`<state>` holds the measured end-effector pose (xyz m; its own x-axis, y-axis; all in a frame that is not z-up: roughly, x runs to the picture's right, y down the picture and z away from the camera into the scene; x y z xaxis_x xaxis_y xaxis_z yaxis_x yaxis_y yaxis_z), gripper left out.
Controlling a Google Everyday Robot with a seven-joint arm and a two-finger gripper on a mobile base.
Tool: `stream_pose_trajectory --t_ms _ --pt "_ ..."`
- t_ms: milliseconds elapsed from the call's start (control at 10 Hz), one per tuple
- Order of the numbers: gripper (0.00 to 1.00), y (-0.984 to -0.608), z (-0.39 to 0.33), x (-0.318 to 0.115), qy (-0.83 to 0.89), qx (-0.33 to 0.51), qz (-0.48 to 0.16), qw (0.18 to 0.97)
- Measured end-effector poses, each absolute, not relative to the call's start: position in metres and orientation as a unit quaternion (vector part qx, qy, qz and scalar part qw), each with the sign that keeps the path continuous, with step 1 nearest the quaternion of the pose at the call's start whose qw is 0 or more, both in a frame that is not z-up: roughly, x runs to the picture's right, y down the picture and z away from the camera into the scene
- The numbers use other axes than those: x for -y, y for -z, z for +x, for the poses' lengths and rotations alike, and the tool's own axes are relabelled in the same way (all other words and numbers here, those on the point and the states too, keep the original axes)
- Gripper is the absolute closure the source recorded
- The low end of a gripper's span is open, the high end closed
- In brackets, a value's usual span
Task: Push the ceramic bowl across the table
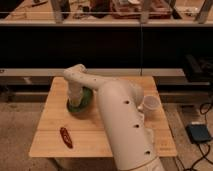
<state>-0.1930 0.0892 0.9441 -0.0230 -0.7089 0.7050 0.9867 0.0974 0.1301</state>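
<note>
The green ceramic bowl sits on the light wooden table, left of its middle. My white arm reaches from the lower right over the table and bends down into the bowl. My gripper is at the bowl, at its inner left part, in view below the wrist. Part of the bowl's left side is covered by the arm.
A small white cup stands near the table's right edge. A reddish-brown object lies at the front left of the table. A dark shelf unit with clutter runs behind the table. A grey box with cables lies on the floor at right.
</note>
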Motion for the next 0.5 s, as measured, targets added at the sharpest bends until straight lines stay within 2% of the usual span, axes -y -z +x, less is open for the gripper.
stream_pose_trajectory --t_ms 500 --pt "1.00 -0.9440 -0.1895 -0.0865 0.637 0.323 -0.215 0.667"
